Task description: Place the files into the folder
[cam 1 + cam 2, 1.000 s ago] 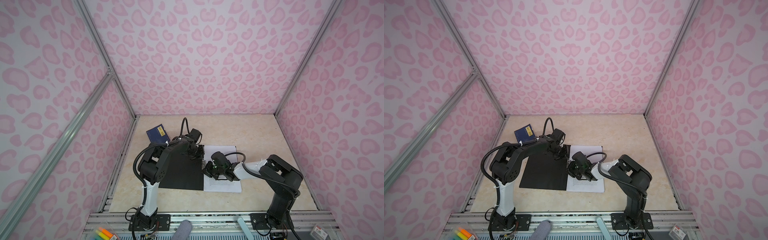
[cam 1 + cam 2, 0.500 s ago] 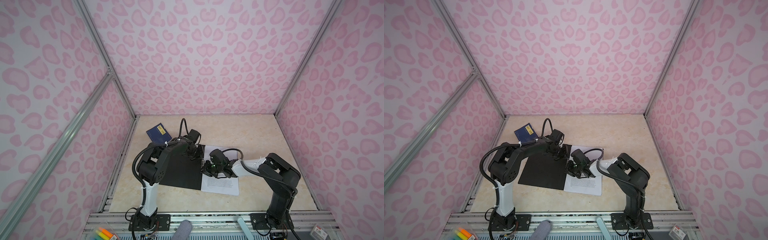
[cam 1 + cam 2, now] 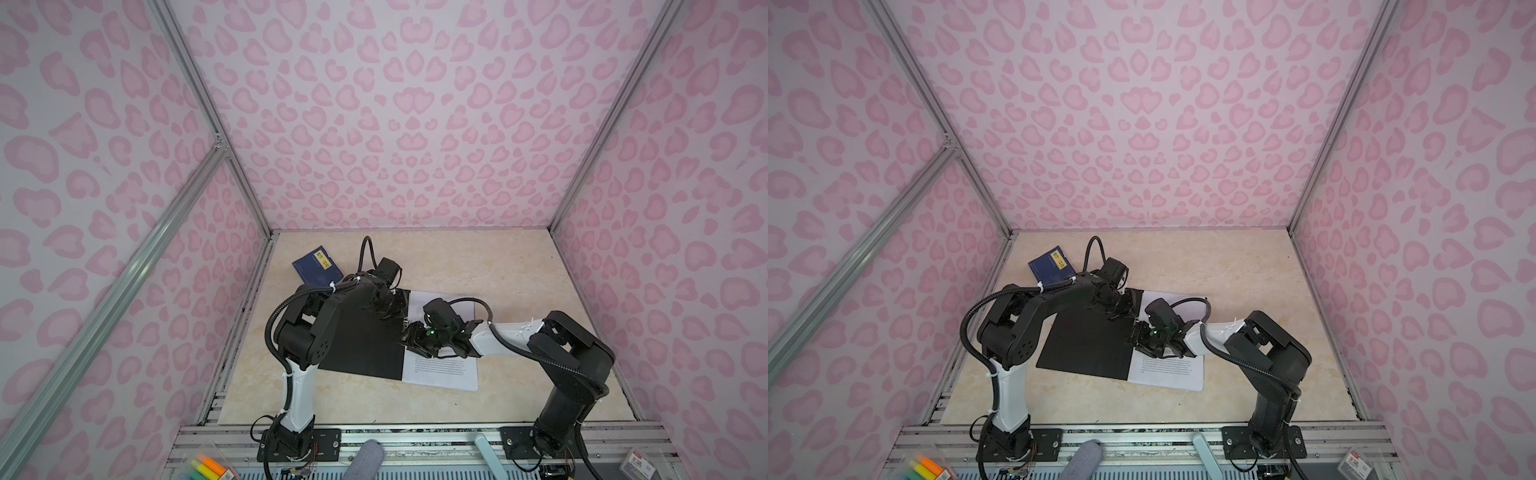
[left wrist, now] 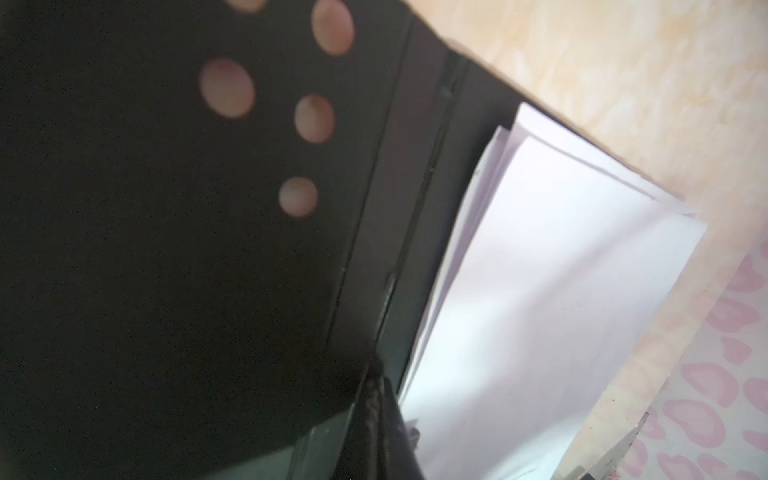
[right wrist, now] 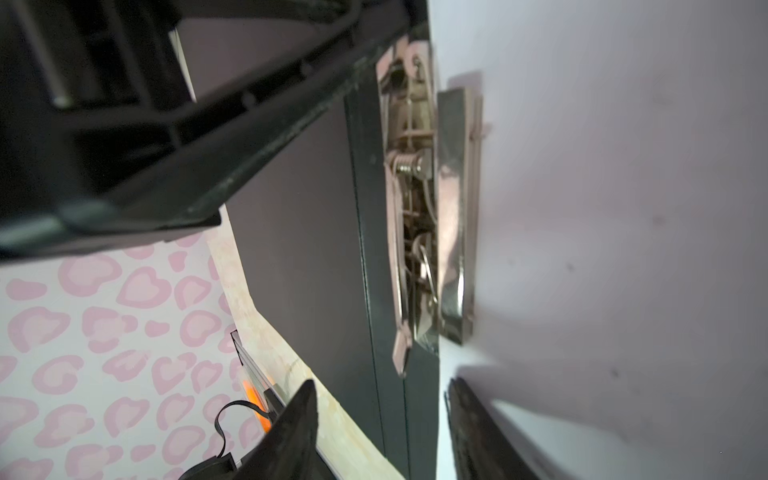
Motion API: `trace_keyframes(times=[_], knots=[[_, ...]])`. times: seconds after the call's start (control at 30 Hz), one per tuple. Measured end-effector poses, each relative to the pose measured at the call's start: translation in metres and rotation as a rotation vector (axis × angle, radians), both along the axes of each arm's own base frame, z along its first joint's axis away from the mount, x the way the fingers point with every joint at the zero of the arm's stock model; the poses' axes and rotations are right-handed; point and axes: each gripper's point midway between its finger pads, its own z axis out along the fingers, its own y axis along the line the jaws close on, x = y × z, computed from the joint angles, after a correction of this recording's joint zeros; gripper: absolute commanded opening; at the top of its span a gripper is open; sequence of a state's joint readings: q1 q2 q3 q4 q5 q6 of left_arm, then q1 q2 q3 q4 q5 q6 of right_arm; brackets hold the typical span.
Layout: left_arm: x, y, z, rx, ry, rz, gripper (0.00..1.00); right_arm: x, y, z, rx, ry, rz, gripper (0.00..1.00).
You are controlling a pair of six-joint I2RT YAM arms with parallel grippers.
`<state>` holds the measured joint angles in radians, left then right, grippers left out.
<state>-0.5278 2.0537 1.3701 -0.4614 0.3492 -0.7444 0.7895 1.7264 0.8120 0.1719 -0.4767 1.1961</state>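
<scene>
The folder (image 3: 361, 345) lies open and flat, black inside up, in both top views. The files (image 3: 440, 370), a stack of white printed sheets, lie on its right half against the spine. In the right wrist view the metal clip (image 5: 428, 216) sits along the spine with its plate over the files' edge (image 5: 602, 208). My right gripper (image 5: 380, 399) stands open just in front of the clip's lever end, with nothing between its fingers. My left gripper (image 4: 376, 399) is shut, its tip down on the folder's spine (image 4: 395, 249) beside the files (image 4: 540, 291), near the far end (image 3: 395, 305).
A small dark-blue booklet (image 3: 318, 266) with a yellow label lies at the back left, beside the left arm. Pink patterned walls close in three sides. Coloured markers (image 3: 208, 467) lie on the front rail at the left.
My right gripper has gone from shut to open at the clip. The right arm has risen slightly. The left gripper has stayed shut in place.
</scene>
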Motion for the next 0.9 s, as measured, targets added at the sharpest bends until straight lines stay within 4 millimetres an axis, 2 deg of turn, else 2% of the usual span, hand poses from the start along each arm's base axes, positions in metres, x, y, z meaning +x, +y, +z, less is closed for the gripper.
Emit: trace_keyframes(times=[0.13, 0.27, 0.37, 0.43, 0.5, 0.53, 0.6, 0.7, 0.77, 0.9], knots=[[0.003, -0.006, 0.016, 0.025, -0.015, -0.028, 0.25, 0.001, -0.008, 0.036, 0.014, -0.076, 0.012, 0.76], [0.015, -0.023, 0.055, -0.024, -0.084, -0.060, 0.35, 0.011, -0.027, 0.069, -0.015, -0.169, -0.004, 0.83], [0.018, -0.027, 0.096, -0.070, -0.163, -0.081, 0.58, 0.019, -0.053, 0.086, -0.046, -0.223, -0.032, 0.90], [0.014, -0.019, 0.124, -0.095, -0.219, -0.074, 0.73, 0.026, -0.077, 0.092, -0.080, -0.258, -0.073, 0.94], [0.005, 0.004, 0.152, -0.111, -0.285, -0.060, 0.92, 0.032, -0.106, 0.094, -0.117, -0.273, -0.116, 0.98], [0.003, 0.018, 0.160, -0.111, -0.318, -0.050, 0.98, 0.034, -0.118, 0.092, -0.132, -0.272, -0.139, 0.98], [-0.005, 0.059, 0.163, -0.091, -0.365, -0.005, 0.98, 0.037, -0.148, 0.084, -0.173, -0.259, -0.187, 0.98], [-0.016, 0.122, 0.140, -0.026, -0.349, 0.062, 0.98, 0.035, -0.185, 0.066, -0.228, -0.222, -0.244, 0.98], [-0.019, 0.157, 0.119, 0.010, -0.313, 0.106, 0.98, 0.033, -0.201, 0.054, -0.254, -0.194, -0.267, 0.98], [-0.030, 0.206, 0.083, 0.072, -0.224, 0.177, 0.98, 0.032, -0.228, 0.026, -0.285, -0.114, -0.316, 0.96]])
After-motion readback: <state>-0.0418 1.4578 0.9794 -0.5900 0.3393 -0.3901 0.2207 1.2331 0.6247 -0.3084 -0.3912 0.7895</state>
